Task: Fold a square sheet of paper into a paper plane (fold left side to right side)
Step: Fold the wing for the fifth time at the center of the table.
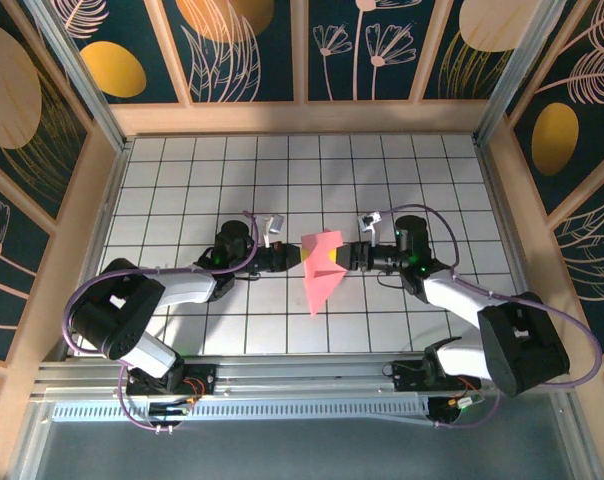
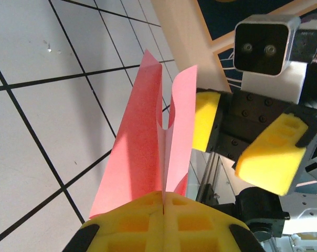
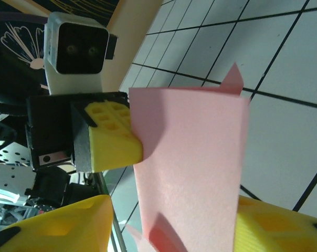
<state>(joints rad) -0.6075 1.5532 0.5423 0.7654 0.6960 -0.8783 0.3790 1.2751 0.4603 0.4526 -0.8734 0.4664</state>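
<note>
While left tool (image 1: 298, 257) grips, one paper plane (image 1: 322, 278) — folded

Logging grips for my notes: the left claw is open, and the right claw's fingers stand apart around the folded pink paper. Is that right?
No: the left claw is shut on the pink paper, clamping it, as the left wrist view shows. The right claw does stand open, its fingers apart around the paper.
</note>
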